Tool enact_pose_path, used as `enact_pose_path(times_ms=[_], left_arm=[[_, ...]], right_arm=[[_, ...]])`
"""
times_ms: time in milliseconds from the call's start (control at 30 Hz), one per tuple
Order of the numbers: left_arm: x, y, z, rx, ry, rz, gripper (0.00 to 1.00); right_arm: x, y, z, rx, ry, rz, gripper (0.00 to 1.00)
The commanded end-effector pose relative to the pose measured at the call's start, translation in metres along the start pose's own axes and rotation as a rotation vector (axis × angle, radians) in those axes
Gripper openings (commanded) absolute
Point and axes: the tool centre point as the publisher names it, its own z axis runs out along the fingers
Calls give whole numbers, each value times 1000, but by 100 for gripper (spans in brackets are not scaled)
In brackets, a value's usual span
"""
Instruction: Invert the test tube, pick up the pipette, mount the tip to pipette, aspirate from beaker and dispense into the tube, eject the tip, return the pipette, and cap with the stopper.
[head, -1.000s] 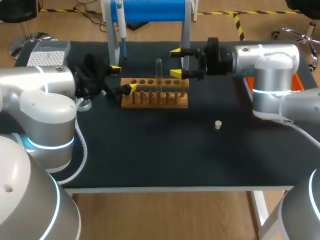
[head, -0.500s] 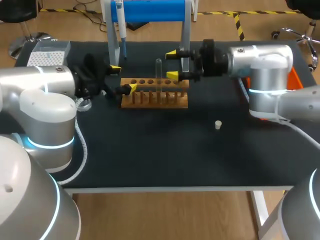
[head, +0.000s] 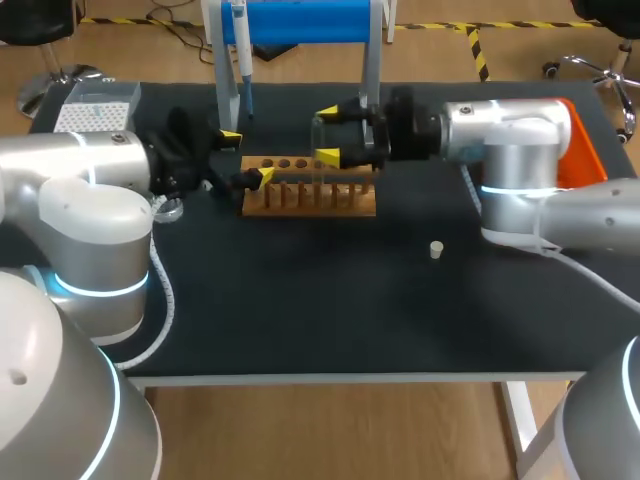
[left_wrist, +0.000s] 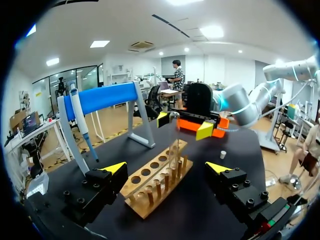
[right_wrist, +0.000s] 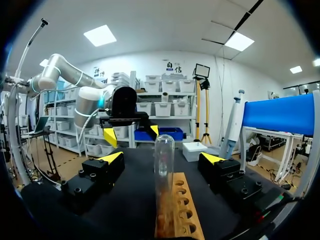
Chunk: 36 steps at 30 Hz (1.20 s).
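**Tube not yet gripped, every step still ahead**

At the far left of the table (head: 300, 300) sits the tip box (head: 95, 108), with nothing reaching toward it. Just inward, a clear round vessel (head: 169, 209), probably the beaker, peeks out beside my left arm and is partly hidden by it. The left gripper (head: 246, 156) hangs at the left end of the wooden rack (head: 310, 198), its fingers spread wide and holding nothing. Behind it, the pipette (head: 241, 50) hangs on its blue-barred stand (head: 300, 20), untouched and without a tip that I can make out.

Near the middle of the rack stands the test tube (right_wrist: 163, 165), upright with its rounded end on top, so its mouth faces down. The right gripper (head: 329, 135) has the tube between its fingers. In the right wrist view the two yellow tips stand clear of the glass on either side, so the pincer is apart, not clamped.

Further right, the small pale stopper (head: 436, 249) lies alone on the dark mat, well apart from the rack.

By my judgement the task is at its very first step. The tube has yet to be grasped and turned over. Taking the pipette, mounting the tip, drawing from the beaker, dispensing, ejecting the tip, returning the pipette and capping are all left to do.
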Motion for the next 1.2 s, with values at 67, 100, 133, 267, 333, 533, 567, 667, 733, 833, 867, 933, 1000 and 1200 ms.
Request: enact_pose_path(times_ms=[67,100,133,267,333,533,567,667,733,833,867,933,1000,1200], left_arm=[[-1,0,0,-2,3,1,100],[-1,0,0,-2,3,1,100],[-1,0,0,-2,3,1,100],[-1,0,0,-2,3,1,100],[-1,0,0,-2,3,1,100],[-1,0,0,-2,3,1,100],[-1,0,0,-2,3,1,100],[-1,0,0,-2,3,1,100],[-1,0,0,-2,3,1,100],[-1,0,0,-2,3,1,100],[-1,0,0,-2,3,1,100],[-1,0,0,-2,3,1,100],[-1,0,0,-2,3,1,100],[-1,0,0,-2,3,1,100]], right_arm=[[-3,-4,7,-7,6,0,81],[-3,-4,9,-7,7,0,78],[-4,-5,9,-7,9,0,76],[-6,-6,12,-5,21,-3,73],[-6,-6,12,-4,27,-1,74],[-7,-6,13,-2,36,-1,67],[-7,-6,13,-2,38,-1,67],[-6,-6,13,-2,38,0,65],[-6,-7,13,-3,37,2,65],[-6,-7,13,-6,36,4,48],[-6,-7,13,-6,35,5,46],[-7,-7,13,-7,35,6,29],[-7,-7,13,-7,32,7,6],[-8,-6,11,-13,26,12,0]])
